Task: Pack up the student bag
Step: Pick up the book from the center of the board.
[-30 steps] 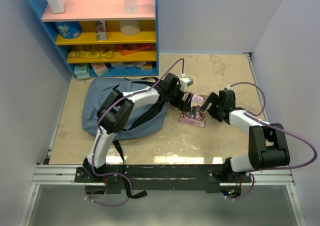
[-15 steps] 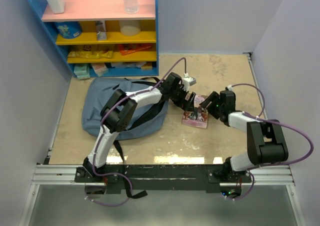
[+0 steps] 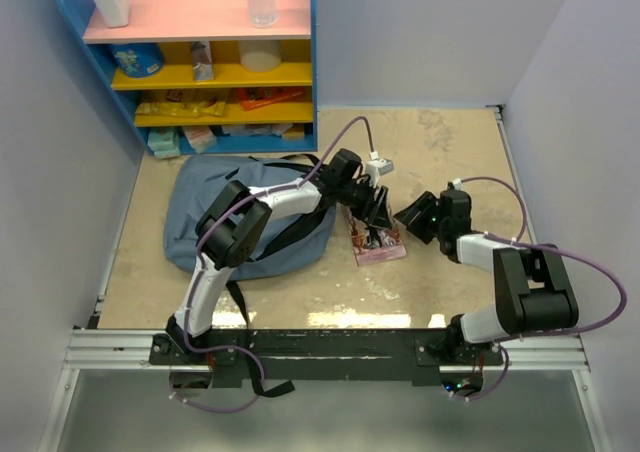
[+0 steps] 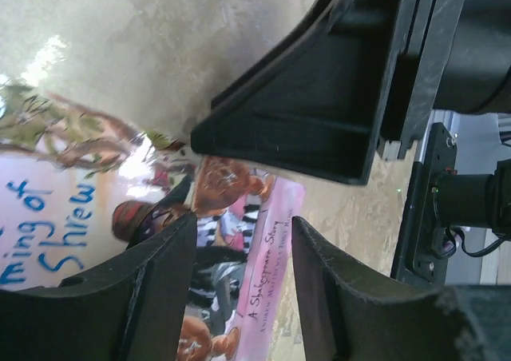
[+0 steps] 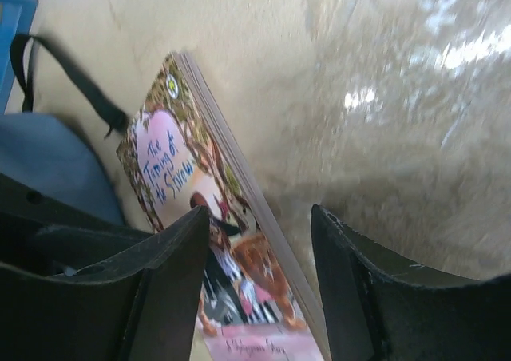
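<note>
Over the table (image 3: 440,152), seen from above, the student bag (image 3: 205,212) lies slumped on the left half, just in front of the blue shelf (image 3: 312,62), with the left arm reaching across it. Whether its zipper is undone cannot be made out. Just beside the bag's right edge lies a thin picture book (image 3: 380,247), and both tools meet there: the left gripper (image 3: 376,222) comes at it from the bag side and the right gripper (image 3: 407,215) from the other. From the left wrist, the jaws stand apart with the glossy cover showing in the gap between them and nothing pinched; the other tool's black body hangs close above. From the right wrist, the jaws are likewise spread, and the book's long page edge runs into the space between them without being squeezed. Whether the book lies flat or is tipped up on one side cannot be told. A black strap (image 5: 72,81) and blue fabric sit just beyond the book's far corner. The bag looks soft and limp, likely light while unfilled, so it should sag and fold when lifted. The firmest hold is probably the stitched rim beside the zipper, or a webbing strap, rather than the loose panel.
</note>
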You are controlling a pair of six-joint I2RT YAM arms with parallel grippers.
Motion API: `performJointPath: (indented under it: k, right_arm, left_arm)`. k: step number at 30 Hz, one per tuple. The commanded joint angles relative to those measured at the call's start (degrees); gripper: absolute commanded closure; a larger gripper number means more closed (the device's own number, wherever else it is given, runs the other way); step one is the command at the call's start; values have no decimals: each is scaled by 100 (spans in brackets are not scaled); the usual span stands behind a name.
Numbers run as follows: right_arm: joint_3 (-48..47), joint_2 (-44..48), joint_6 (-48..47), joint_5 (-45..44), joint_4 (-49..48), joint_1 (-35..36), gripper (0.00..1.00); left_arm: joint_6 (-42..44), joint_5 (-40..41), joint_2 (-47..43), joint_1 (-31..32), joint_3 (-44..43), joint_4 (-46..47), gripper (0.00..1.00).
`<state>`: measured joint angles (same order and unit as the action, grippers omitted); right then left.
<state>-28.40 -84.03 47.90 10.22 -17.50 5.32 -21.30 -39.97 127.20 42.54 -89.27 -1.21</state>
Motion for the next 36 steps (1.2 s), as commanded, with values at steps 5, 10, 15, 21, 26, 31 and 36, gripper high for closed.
performJointPath:
  k: [5, 10, 15, 21, 26, 31, 36]
  right_arm:
    - [239, 931, -52, 534, 536, 22, 48]
    - [177, 844, -386, 191, 994, 30, 38]
    - [-252, 546, -825, -142, 1187, 30, 31]
    - [-692, 54, -940, -90, 1038, 22, 31]
    - [-702, -140, -870, 85, 530, 30, 32]
    - [-570, -394, -817, 217, 115, 30, 32]
    - [-316, -553, -782, 454, -218, 48, 32]
  left_arm:
    - [108, -55, -160, 17, -143, 156, 44]
    - [520, 85, -318, -132, -493, -580, 43]
    - [1400, 1015, -1134, -220, -57, -1382, 28]
    - [812, 1448, -1707, -220, 1359, -943, 28]
    - [382, 1281, -1313, -168, 1466, -942, 28]
    - [48, 1509, -1048, -97, 1535, -732, 30]
    - [-225, 1518, -899, -97, 1685, -538, 30]
